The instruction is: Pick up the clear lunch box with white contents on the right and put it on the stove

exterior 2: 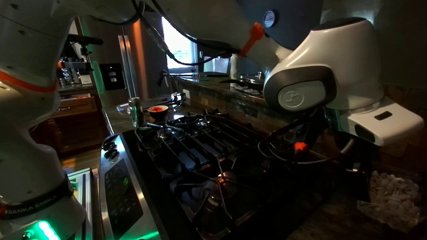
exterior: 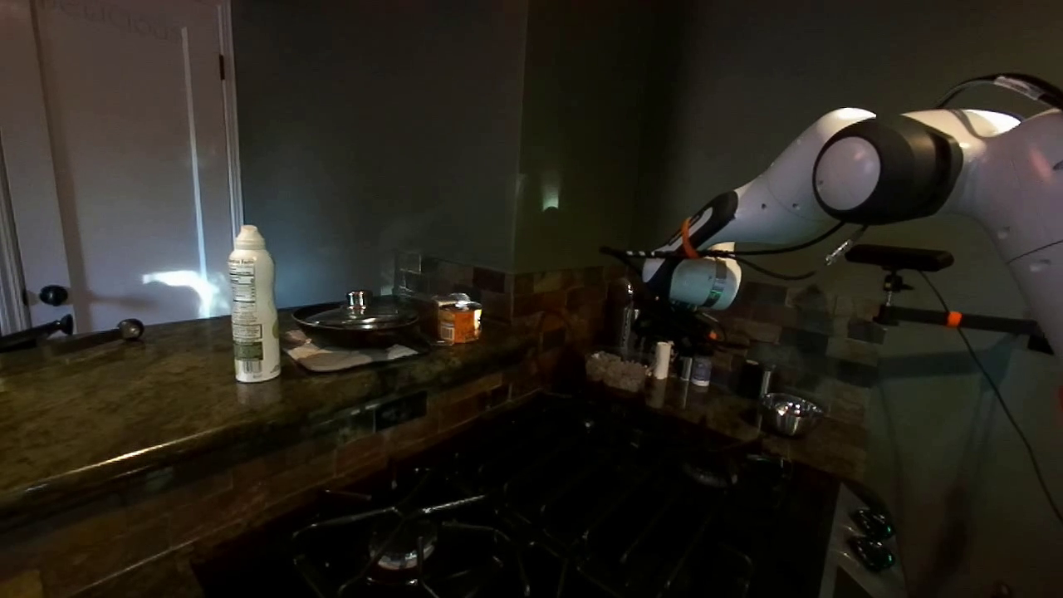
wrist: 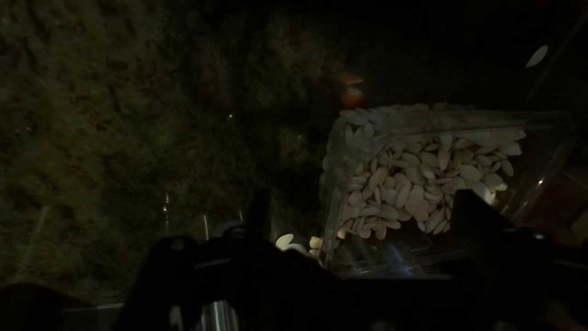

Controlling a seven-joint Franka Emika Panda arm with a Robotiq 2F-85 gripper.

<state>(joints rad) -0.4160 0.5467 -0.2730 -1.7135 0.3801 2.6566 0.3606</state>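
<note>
The clear lunch box [wrist: 413, 179], full of flat whitish seed-like pieces, is right of centre in the wrist view. It sits on the dark counter by the wall in both exterior views [exterior: 616, 371] [exterior 2: 393, 200]. My gripper [wrist: 363, 193] is open above it. The left finger appears outside the box's left wall, and the right finger overlaps the contents; I cannot tell its height. In an exterior view the gripper [exterior 2: 358, 166] is mostly lost in shadow, beside the box. The black stove [exterior: 581, 498] with its grates also shows in an exterior view [exterior 2: 196, 150].
A small white bottle [exterior: 662, 360], a jar [exterior: 702, 371] and a metal bowl [exterior: 791, 414] stand near the box. A raised ledge holds a tall white bottle [exterior: 253, 307], a lidded pan [exterior: 357, 324] and an orange can [exterior: 458, 322]. A tiled wall [exterior: 814, 324] stands behind.
</note>
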